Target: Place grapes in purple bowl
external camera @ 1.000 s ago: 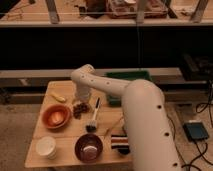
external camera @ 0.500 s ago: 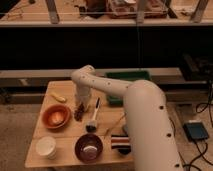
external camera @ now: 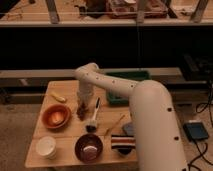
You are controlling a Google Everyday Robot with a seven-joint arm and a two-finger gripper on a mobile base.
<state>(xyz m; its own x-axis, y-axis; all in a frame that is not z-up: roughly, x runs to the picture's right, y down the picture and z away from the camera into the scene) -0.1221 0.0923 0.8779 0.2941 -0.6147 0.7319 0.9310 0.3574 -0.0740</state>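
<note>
The purple bowl [external camera: 80,145] sits at the front edge of the wooden table [external camera: 64,134], closest to us, and nothing is in it yet. A white cup [external camera: 46,147] is just to the left of the purple bowl, and a striped cloth [external camera: 123,145] is just to its right. The big white arm [external camera: 150,120] rises to the right of the purple bowl and bends over the table. A little behind the purple bowl and to the left is an orange bowl [external camera: 46,116]. A brush with a dark head [external camera: 94,116] lies right behind the purple bowl. The grapes [external camera: 80,114] are behind the purple bowl too, between the orange bowl and the brush, low at the table top. The gripper [external camera: 82,107] is right on top of them, pointing down. Its two fingers are squeezed together, and they seem to have the grapes pinched between them. Far behind the purple bowl are a small yellow thing [external camera: 58,97] on the left and a green tray [external camera: 120,94] on the right. Here is what could go wrong. The grapes are bumpy and round, so they might slip out when the arm lifts, if the pinch has only a few berries. The brush is very close, so the arm could knock it on the way over. The orange bowl is near as well, so the grapes could drop in the wrong bowl if the arm lets go too soon.
</note>
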